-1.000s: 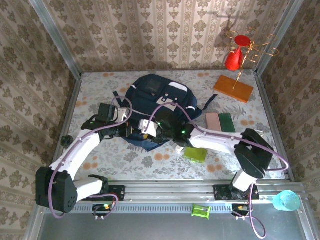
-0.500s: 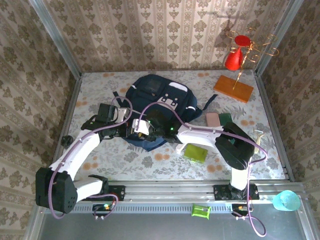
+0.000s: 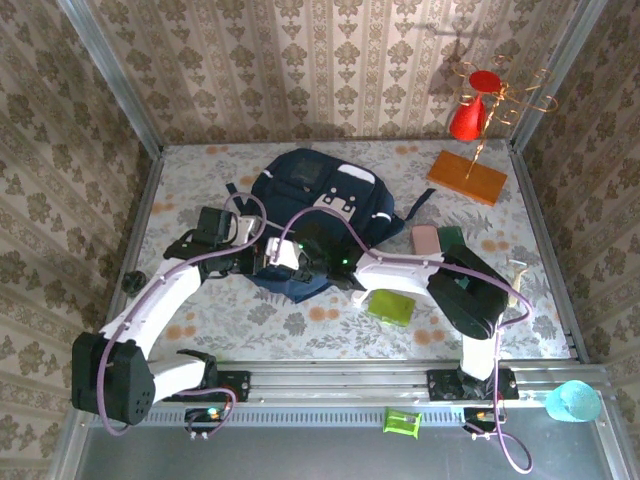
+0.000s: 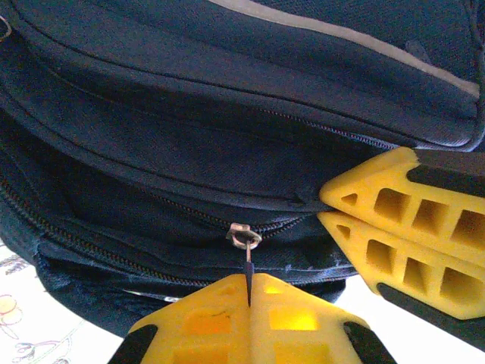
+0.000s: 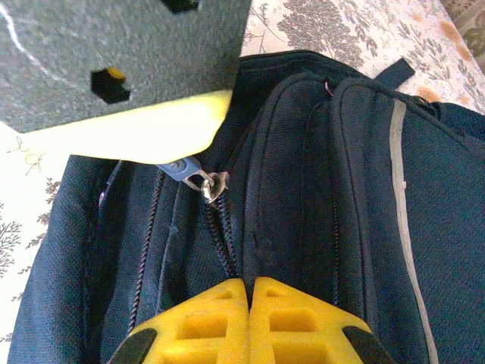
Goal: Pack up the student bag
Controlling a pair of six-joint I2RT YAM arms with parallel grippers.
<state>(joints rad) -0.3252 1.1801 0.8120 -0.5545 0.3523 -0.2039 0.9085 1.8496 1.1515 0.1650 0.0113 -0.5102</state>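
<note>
The student bag (image 3: 318, 200), a dark navy backpack with a thin light stripe, lies mid-table. My left gripper (image 4: 248, 285) sits at its near edge, shut on the thin pull tab of a zipper slider (image 4: 244, 235). My right gripper (image 5: 248, 282) is shut on a fold of the bag's fabric right beside the zipper track. In the left wrist view the right gripper (image 4: 324, 206) pinches the bag's edge a short way right of the slider. In the right wrist view the slider (image 5: 213, 185) with its blue tab lies under a left finger (image 5: 136, 125). From above, both grippers meet at the bag's near edge (image 3: 295, 262).
A lime-green packet (image 3: 390, 305) lies just on the near side of the right forearm. A pink case (image 3: 425, 238) and a green case (image 3: 455, 242) sit further right. An orange board (image 3: 467, 177) and a wire stand with a red cone (image 3: 468, 115) are at the back right.
The right arm has swung left to the bag's near edge and its jaws have shut on the fabric. The left gripper has stayed on the zipper tab.
</note>
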